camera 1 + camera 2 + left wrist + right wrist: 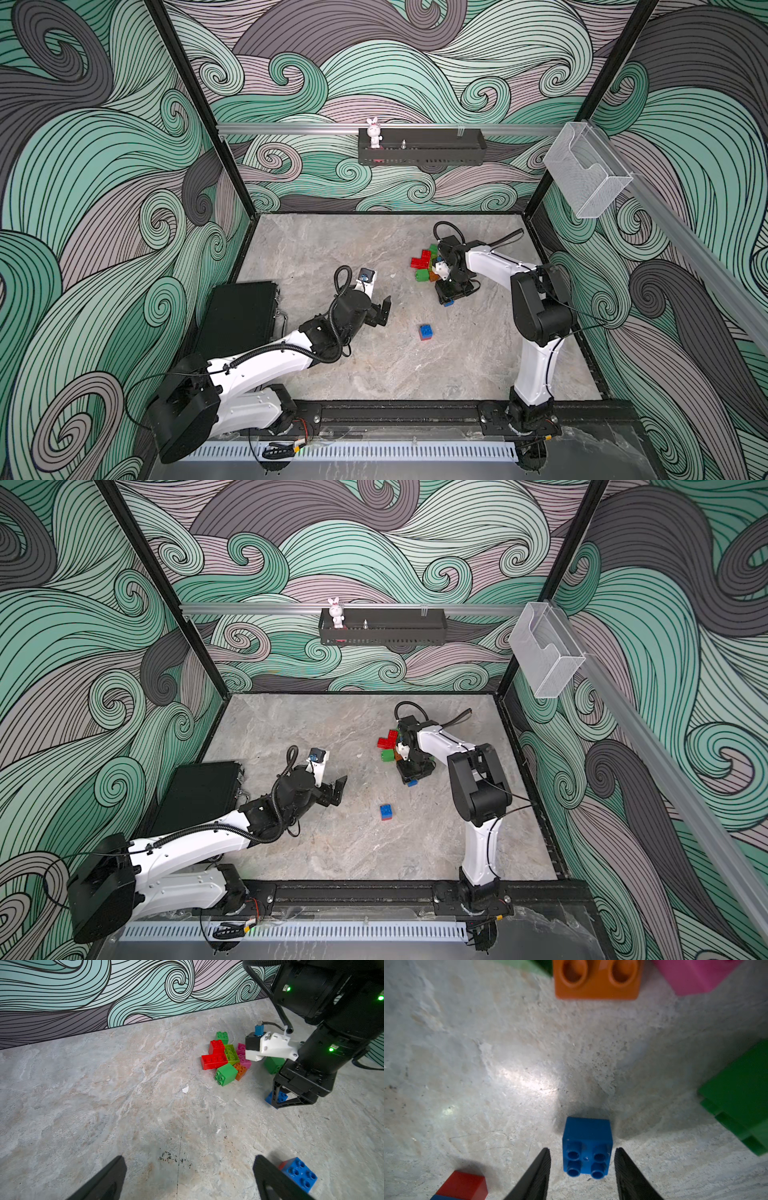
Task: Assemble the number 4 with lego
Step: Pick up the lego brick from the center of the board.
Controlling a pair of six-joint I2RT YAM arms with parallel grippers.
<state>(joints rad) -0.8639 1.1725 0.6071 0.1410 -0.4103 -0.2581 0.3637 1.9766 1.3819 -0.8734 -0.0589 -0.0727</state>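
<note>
loosely, right pincer (pixel 582 1149) around blue brick (pixel 586 1132)

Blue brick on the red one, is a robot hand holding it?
No, that blue brick stands on the red one, away from the open left gripper.

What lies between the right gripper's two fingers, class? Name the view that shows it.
A small blue brick sits on the table between the fingers of the open right gripper. The right wrist view shows it best.
</note>
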